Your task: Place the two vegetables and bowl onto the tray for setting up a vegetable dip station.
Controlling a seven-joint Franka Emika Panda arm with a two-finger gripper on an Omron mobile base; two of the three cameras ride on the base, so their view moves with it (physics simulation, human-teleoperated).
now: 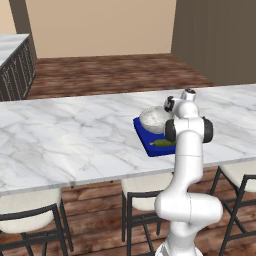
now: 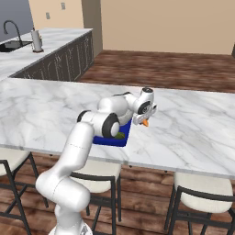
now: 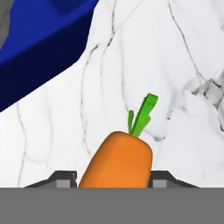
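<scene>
Gripper (image 3: 114,180) jaws flank orange carrot (image 3: 117,159), grip unclear; green leafy top.

Home kitchen, marble island counter (image 1: 75,135), bar stools (image 2: 202,193), apparently a sink (image 2: 13,44), wood floor (image 1: 110,72)

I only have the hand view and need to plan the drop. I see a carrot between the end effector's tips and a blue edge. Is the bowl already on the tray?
Observer: Yes, the bowl sits on the tray, at its far end.
Operator: And the green vegetable?
Observer: The green vegetable also lies on the tray, at the near end in front of the bowl.
Operator: Where is the carrot relative to the tray?
Observer: In the right base view the carrot is off the tray, just beyond its right side, under the end effector.
</scene>
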